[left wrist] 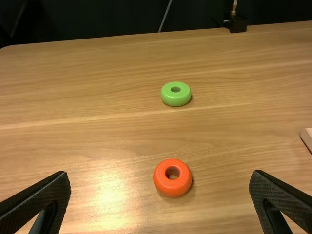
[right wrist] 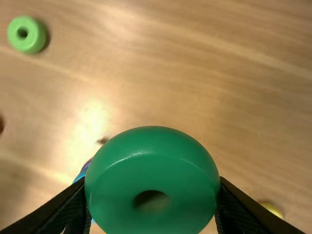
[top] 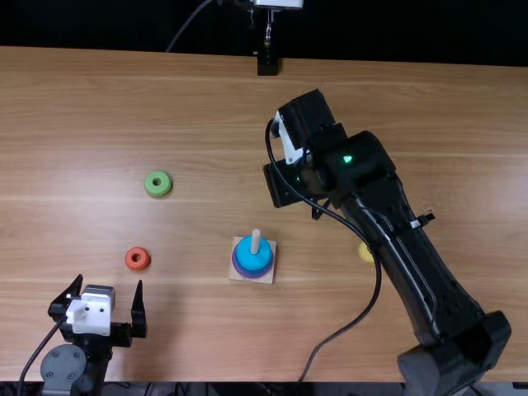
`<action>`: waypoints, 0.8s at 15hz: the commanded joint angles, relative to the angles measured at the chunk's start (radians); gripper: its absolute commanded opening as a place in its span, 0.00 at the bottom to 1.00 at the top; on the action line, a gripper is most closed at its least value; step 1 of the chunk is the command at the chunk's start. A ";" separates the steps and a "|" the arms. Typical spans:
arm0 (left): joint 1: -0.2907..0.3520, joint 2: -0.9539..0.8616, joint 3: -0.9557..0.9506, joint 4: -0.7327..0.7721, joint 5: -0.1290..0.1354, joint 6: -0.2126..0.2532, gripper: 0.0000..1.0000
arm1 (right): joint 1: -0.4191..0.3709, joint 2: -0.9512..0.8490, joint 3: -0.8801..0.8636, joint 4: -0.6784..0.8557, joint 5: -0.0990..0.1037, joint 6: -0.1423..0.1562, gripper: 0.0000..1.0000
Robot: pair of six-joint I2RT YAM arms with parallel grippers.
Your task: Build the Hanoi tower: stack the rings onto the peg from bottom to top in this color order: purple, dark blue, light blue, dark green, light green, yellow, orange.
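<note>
Dark green glossy ring (right wrist: pixel 151 168), thick, rounded rim, centre hole showing, at bottom centre of right wrist view. Right pincer (top: pixel 285 181) pinches it, one finger at each side, touching; in top view that pincer sits just above centre, up and right of the peg. Left pincer (top: pixel 110 280), lower left, spread wide. Orange-red round ring (top: pixel 143 263) flat on light brown wooden desk (top: pixel 99 124), up and right of left pincer, near it. Light green round ring (top: pixel 157 192) farther up, left part of frame. Yellow ring (top: pixel 365 252) right of centre, partly hidden by right arm. Pale wooden peg (top: pixel 256 239) upright, lower centre, on square pale wooden base (top: pixel 269 279); light blue ring (top: pixel 247 252) around it, above wider purple ring (top: pixel 250 275).
</note>
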 commanded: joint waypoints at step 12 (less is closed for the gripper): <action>0.008 -0.011 -0.110 -0.077 0.005 0.016 1.00 | 0.209 -0.148 -0.086 -0.097 -0.003 0.005 0.02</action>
